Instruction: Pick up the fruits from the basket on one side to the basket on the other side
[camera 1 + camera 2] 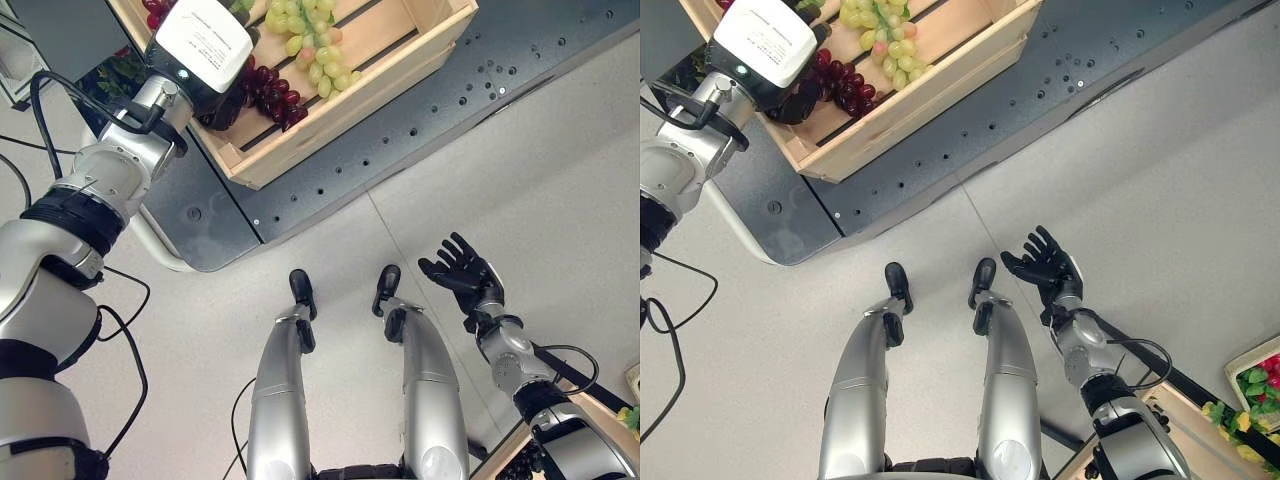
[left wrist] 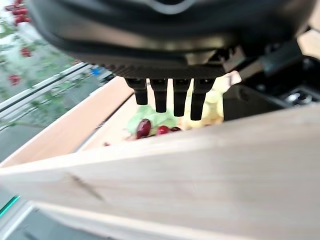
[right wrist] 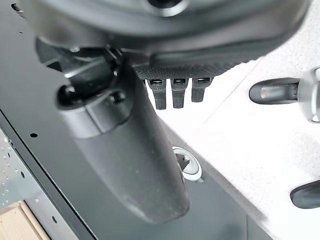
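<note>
A wooden crate on the dark table holds a bunch of green grapes and a bunch of red grapes. My left hand reaches over the crate's near corner, right beside the red grapes. In the left wrist view its fingers are straight, past the crate wall and above red grapes, holding nothing. My right hand hangs open over the floor, palm sideways and empty, far from the crate. The right wrist view shows its thumb and straight fingers.
The dark perforated table runs diagonally across the top. At the lower right, another wooden container holds red and green fruit. Pale floor lies between the table and my right hand.
</note>
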Available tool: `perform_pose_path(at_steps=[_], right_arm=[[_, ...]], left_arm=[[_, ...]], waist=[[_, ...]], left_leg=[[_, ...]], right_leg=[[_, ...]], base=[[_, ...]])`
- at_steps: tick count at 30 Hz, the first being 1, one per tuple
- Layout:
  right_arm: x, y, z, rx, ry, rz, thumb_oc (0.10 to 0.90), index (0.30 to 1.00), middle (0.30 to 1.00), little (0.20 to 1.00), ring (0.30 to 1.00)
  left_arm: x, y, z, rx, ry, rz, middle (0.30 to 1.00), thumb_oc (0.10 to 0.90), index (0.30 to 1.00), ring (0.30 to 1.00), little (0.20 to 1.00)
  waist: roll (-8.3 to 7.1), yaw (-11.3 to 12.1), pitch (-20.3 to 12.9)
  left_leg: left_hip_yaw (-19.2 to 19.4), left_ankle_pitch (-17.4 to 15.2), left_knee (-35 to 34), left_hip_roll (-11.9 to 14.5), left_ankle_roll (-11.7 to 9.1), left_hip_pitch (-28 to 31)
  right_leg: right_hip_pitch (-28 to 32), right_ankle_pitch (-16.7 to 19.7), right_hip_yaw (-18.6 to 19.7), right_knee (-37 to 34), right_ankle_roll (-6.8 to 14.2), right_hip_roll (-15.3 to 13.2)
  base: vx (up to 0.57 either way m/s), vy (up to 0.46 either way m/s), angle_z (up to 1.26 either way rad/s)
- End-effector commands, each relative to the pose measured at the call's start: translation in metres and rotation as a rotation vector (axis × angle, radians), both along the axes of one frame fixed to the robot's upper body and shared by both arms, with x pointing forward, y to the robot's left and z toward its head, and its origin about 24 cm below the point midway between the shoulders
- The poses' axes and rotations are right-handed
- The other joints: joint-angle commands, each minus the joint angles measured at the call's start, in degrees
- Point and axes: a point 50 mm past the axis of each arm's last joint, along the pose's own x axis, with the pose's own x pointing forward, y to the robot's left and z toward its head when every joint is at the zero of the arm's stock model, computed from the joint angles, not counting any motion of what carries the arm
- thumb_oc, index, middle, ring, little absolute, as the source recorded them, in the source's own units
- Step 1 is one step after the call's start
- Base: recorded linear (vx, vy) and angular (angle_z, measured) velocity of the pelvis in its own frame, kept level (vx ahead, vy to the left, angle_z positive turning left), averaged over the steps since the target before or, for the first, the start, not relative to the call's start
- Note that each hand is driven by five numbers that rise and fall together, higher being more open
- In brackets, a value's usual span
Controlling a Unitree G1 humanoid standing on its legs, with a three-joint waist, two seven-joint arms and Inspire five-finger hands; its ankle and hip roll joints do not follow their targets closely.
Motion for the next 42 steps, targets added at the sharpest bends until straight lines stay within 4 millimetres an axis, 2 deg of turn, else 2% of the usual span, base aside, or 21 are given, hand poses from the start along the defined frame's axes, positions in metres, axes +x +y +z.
perform_pose_path(at_steps=[1, 7, 9, 12, 15, 22, 28, 29, 30, 31, 42], right_arm=[[0.002, -0.007, 0.012, 0.027, -0.067, -0.028, 0.8, 0.9, 0.9, 0.9, 0.9], [0.003, -0.011, 0.011, 0.022, -0.061, -0.028, 0.8, 0.9, 0.9, 0.9, 0.9], [0.003, -0.011, 0.011, 0.02, -0.06, -0.026, 0.8, 0.9, 0.9, 0.9, 0.9], [0.003, -0.011, 0.012, 0.023, -0.061, -0.023, 0.8, 0.9, 0.9, 0.9, 0.9], [0.005, -0.011, 0.014, 0.042, -0.066, -0.026, 0.8, 0.9, 0.9, 0.9, 0.9], [0.005, -0.007, 0.016, 0.076, -0.081, -0.023, 0.8, 0.9, 0.9, 0.9, 0.9], [0.007, -0.002, 0.02, 0.102, -0.097, -0.011, 0.8, 0.9, 0.9, 0.9, 0.9], [0.008, -0.001, 0.022, 0.106, -0.103, -0.007, 0.8, 0.9, 0.9, 0.9, 0.9], [0.008, 0.0, 0.023, 0.108, -0.107, -0.004, 0.8, 0.9, 0.9, 0.9, 0.9], [0.009, 0.002, 0.025, 0.111, -0.117, 0.003, 0.8, 0.9, 0.9, 0.9, 0.9], [0.011, 0.016, 0.039, 0.14, -0.19, 0.048, 0.8, 0.9, 0.9, 0.9, 0.9]], left_arm=[[-0.004, -0.015, 0.004, 0.165, -0.012, -0.125, 0.9, 0.8, 0.9, 0.9, 0.9], [-0.01, -0.031, -0.004, 0.26, 0.01, -0.32, 0.9, 0.8, 0.9, 0.9, 0.9], [-0.009, -0.032, -0.004, 0.248, 0.035, -0.303, 0.9, 0.8, 0.9, 0.9, 0.9], [-0.005, -0.029, -0.005, 0.216, 0.072, -0.22, 0.9, 0.8, 0.9, 0.9, 0.9], [0.002, -0.013, -0.003, 0.174, 0.068, -0.018, 0.9, 0.8, 0.9, 0.9, 0.9], [0.008, 0.014, -0.004, 0.034, 0.077, 0.279, 0.9, 0.8, 0.9, 0.9, 0.9], [0.011, 0.029, -0.01, -0.095, 0.124, 0.444, 0.9, 0.8, 0.9, 0.9, 0.9], [0.012, 0.031, -0.011, -0.112, 0.127, 0.46, 0.587, 0.591, 0.587, 0.587, 0.587], [0.012, 0.033, -0.012, -0.116, 0.128, 0.468, 0.587, 0.591, 0.587, 0.587, 0.587], [0.012, 0.035, -0.013, -0.126, 0.127, 0.483, 0.312, 0.408, 0.312, 0.312, 0.312], [0.013, 0.036, -0.025, -0.098, 0.179, 0.424, 0.3, 0.4, 0.3, 0.3, 0.3]], waist=[[-0.36, 0.2, -0.72], [-0.18, 0.07, -0.72], [-0.13, 0.05, -0.72], [-0.17, 0.0, -0.72], [-0.39, -0.02, -0.72], [-1.12, -0.07, -0.72], [-1.86, -0.24, -0.72], [-1.98, -0.27, -0.72], [-2.05, -0.29, -0.72], [-2.18, -0.32, -0.72], [-2.74, -0.43, -0.72]], left_leg=[[3.18, -1.23, -4.49, 0.11, -1.31, 2.61], [3.02, -1.48, -3.55, 0.23, -1.39, 1.55], [3.0, -1.49, -3.44, 0.27, -1.42, 1.31], [2.96, -1.52, -3.32, 0.28, -1.34, 1.11], [3.03, -1.52, -3.18, 0.37, -1.41, 0.74], [2.91, -1.29, -3.59, 0.29, -1.55, 0.13], [2.6, -1.26, -3.15, 0.35, -1.68, -0.94], [2.55, -1.22, -3.16, 0.37, -1.7, -1.12], [2.53, -1.19, -3.14, 0.4, -1.71, -1.21], [2.62, -1.14, -3.16, 0.54, -1.73, -1.39], [2.4, -0.8, -3.96, 0.41, -1.88, -0.99]], right_leg=[[0.66, 1.63, 3.45, -2.46, 2.88, 1.02], [-0.35, 1.76, 3.58, -2.01, 2.86, 0.8], [-0.6, 1.82, 3.58, -1.95, 2.9, 0.77], [-0.87, 1.84, 3.7, -1.8, 2.96, 0.83], [-1.14, 1.9, 3.7, -1.8, 3.06, 0.86], [-1.39, 2.31, 3.33, -2.66, 3.23, 1.1], [-2.11, 2.4, 3.1, -2.46, 3.25, 1.17], [-2.23, 2.44, 3.08, -2.54, 3.24, 1.23], [-2.28, 2.47, 3.06, -2.57, 3.23, 1.27], [-2.44, 2.51, 2.97, -2.59, 3.25, 1.18], [-2.05, 2.76, 2.75, -3.21, 3.34, 1.57]], base=[[0.0, 0.0, 0.0], [0.01, -0.001, -0.02], [0.0, 0.0, 0.0], [0.0, 0.0, 0.0], [0.0, -0.003, -0.01], [0.0, 0.0, 0.0], [0.0, 0.0, 0.0], [0.0, 0.0, 0.0], [0.0, 0.0, 0.0], [0.0, 0.0, 0.0], [-0.01, 0.006, -0.02]])
